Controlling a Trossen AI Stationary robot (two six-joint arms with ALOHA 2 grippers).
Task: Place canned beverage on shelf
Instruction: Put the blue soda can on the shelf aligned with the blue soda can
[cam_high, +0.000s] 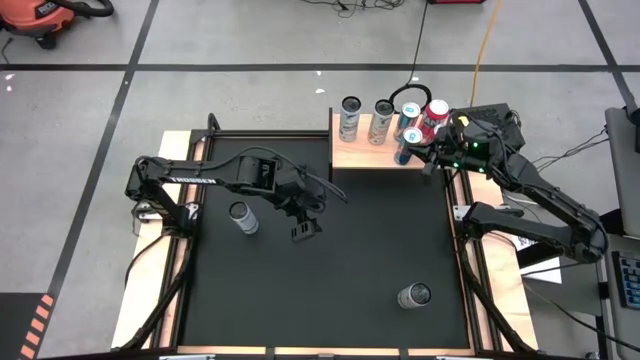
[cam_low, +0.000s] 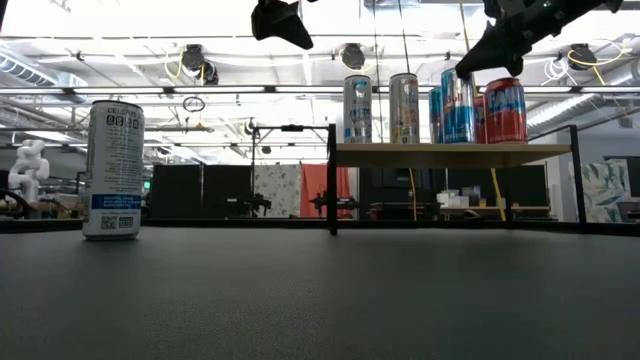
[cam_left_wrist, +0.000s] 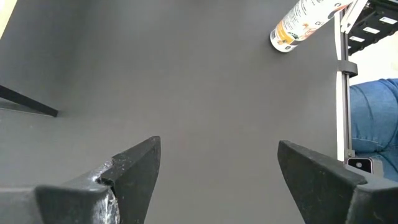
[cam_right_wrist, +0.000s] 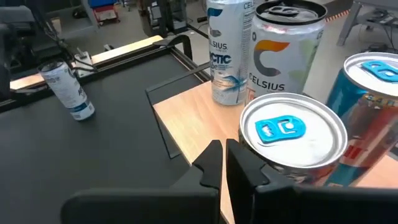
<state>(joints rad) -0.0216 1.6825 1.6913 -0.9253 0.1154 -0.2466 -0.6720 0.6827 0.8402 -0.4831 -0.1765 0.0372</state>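
We see the left gripper (cam_high: 303, 229) with jaws spread above mid-mat, beside the upright white Celsius can (cam_high: 243, 217) near the mat's left edge. We judge it rigid, slick, best pinched mid-wall. The right gripper (cam_high: 432, 150), jaws pressed together, hovers over the shelf (cam_high: 362, 152).

Grey concrete floor (cam_high: 250, 95) with black tape lines (cam_high: 300, 67), bright ceiling lights (cam_low: 200, 62)

far can (cam_left_wrist: 303, 22): cut off by the left wrist view's edge
red can (cam_low: 505, 110): partly hidden behind blue can (cam_low: 457, 106)
labels: small print unreadable
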